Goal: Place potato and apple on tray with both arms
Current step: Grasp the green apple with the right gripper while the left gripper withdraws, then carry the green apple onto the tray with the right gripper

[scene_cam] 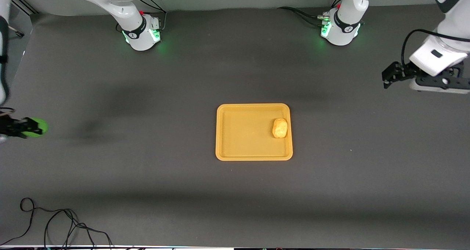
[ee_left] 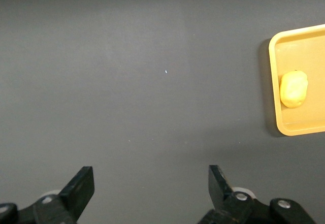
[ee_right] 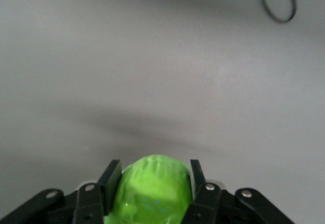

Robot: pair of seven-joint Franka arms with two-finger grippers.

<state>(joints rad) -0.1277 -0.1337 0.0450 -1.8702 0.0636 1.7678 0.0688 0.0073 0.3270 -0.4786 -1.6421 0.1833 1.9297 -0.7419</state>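
Front view: high across the tabletop point(scene_cam: 147, 162), facing both arm bases, whole surface in frame. Left wrist view: well above the tabletop, looking down, sharing the tray point(ee_left: 299, 46) and potato point(ee_left: 294, 88) with the front view. Right wrist view: well above bare tabletop, sharing the cable point(ee_right: 277, 3).

The right arm is stretched out toward its own end of the table, where the right gripper point(scene_cam: 31, 127) is raised above the bare surface, its two black fingers point(ee_right: 110, 182) clamped against the sides of the green apple point(ee_right: 151, 189). The left arm is bent at its own end of the table, and the left gripper point(ee_left: 152, 189) is held over the dark surface with its fingers spread wide, nothing between them.
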